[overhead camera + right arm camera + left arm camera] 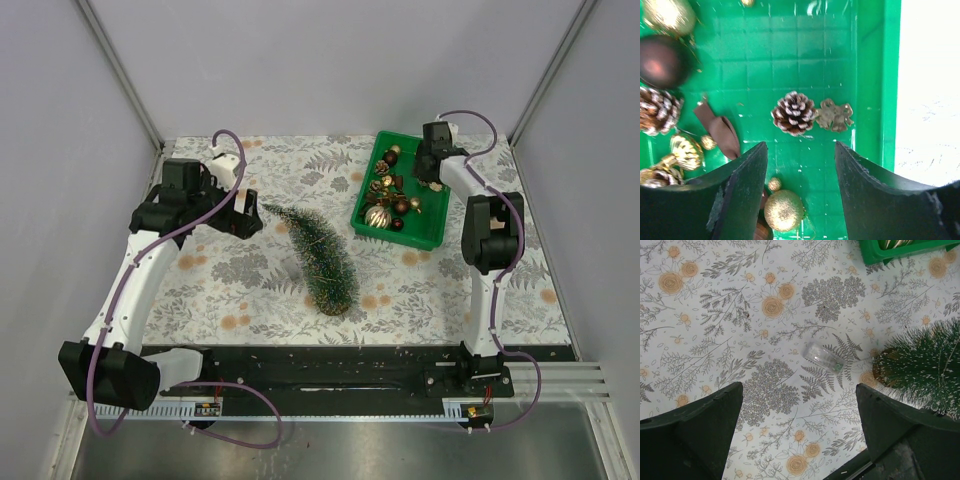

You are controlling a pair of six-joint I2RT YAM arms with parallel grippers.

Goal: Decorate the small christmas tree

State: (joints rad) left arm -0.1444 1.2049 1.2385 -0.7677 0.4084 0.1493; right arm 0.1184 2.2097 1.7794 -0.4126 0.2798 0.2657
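My left gripper (799,390) hangs wide open, empty, by the small dark green bristly christmas tree (318,255), which stands upright at the middle of the tabletop (240,285). My right gripper (800,146), spread and holding nothing, hovers over a frosted brown pine cone (794,113) in the green plastic bin (875,75).

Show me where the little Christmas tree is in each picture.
Top external: small christmas tree mid-table, left of the green bin.
Left wrist: tree at the right edge; bin corner top right.
Right wrist: not in it; only the bin's inside.
Shared landmark: the green bin.
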